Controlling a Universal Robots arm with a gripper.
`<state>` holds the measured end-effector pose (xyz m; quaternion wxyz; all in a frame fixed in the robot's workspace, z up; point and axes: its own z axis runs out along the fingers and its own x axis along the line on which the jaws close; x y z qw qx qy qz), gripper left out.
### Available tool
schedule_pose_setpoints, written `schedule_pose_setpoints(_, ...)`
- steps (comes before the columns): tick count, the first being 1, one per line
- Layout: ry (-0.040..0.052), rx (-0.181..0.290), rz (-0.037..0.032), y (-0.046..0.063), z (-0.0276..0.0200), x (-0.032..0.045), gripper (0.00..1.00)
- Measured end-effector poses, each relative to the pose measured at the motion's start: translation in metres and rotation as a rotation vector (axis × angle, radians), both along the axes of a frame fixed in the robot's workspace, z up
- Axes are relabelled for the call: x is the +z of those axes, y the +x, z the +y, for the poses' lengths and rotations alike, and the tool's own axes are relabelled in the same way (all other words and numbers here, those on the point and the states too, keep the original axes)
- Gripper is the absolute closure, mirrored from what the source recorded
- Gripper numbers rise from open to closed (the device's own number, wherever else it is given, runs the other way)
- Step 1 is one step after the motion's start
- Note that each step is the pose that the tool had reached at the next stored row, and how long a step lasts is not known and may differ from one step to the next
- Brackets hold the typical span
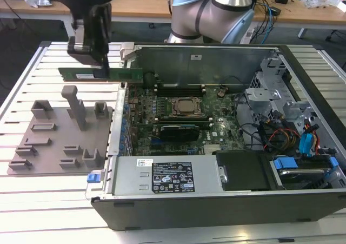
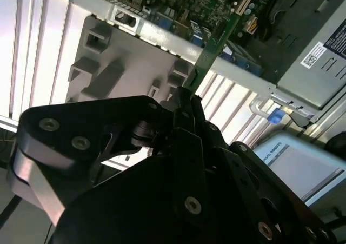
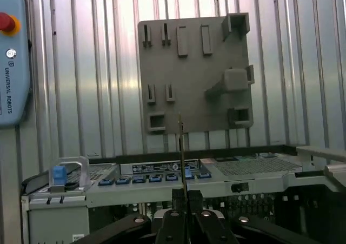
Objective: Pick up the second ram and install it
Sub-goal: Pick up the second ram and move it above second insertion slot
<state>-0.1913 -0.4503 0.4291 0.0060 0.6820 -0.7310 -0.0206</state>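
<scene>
While gripped near mid-length by the closed fingers of the black gripper (image 1: 101, 64), the long, narrow green ram stick (image 1: 127, 74) is held level in the air. It is located over the far edge of the grey plastic fixture plate (image 1: 54, 146), at the exterior view's left of the open black computer case (image 1: 216, 211).

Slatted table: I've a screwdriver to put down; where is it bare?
Bare slats run between the grey fixture tray and the table edge at the exterior view's lower left, and past the case at its right. Crowded: around the fingers holding the second ram, and inside the case.
</scene>
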Motion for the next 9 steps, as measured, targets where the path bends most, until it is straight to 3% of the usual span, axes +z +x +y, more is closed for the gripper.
schedule_pose_setpoints(9, 0.0001, 0.0, 0.0022, 0.06, 0.0001, -0.0001, 0.86)
